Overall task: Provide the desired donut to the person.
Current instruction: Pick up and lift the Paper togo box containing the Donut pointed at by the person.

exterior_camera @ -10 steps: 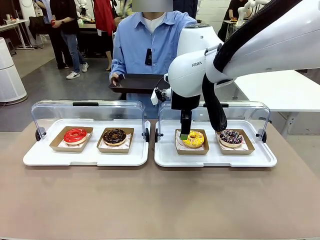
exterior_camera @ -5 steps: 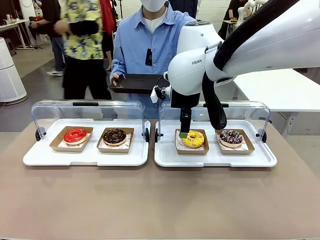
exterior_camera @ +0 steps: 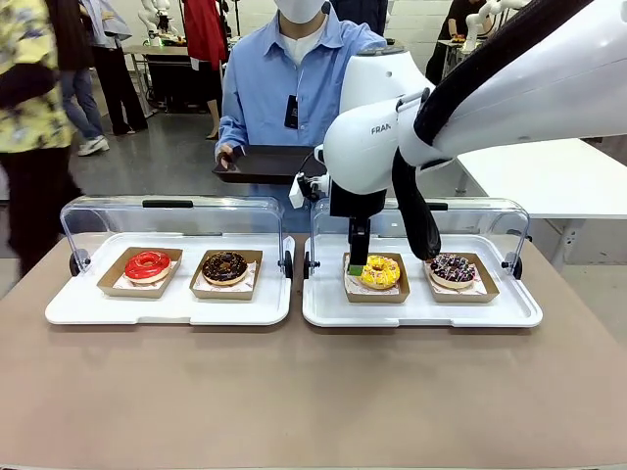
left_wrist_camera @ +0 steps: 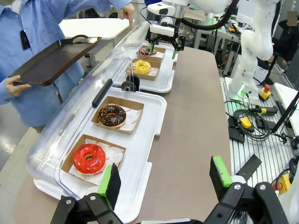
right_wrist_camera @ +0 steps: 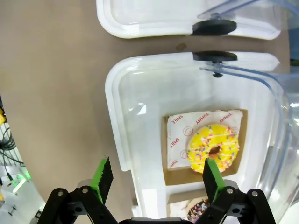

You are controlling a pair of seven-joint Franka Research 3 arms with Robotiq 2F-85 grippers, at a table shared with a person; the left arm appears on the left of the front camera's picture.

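fingers [right_wrist_camera: 103, 179] of right gripper [right_wrist_camera: 156, 179] spread over yellow donut [right_wrist_camera: 203, 142], hole up.

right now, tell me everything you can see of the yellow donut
The yellow donut is a whole ring with yellow icing and coloured sprinkles. It lies flat on printed white paper in a shallow brown cardboard tray. That sits in the left spot of the right white tray, whose clear lid is raised. The right gripper hangs open above it, not gripping it.
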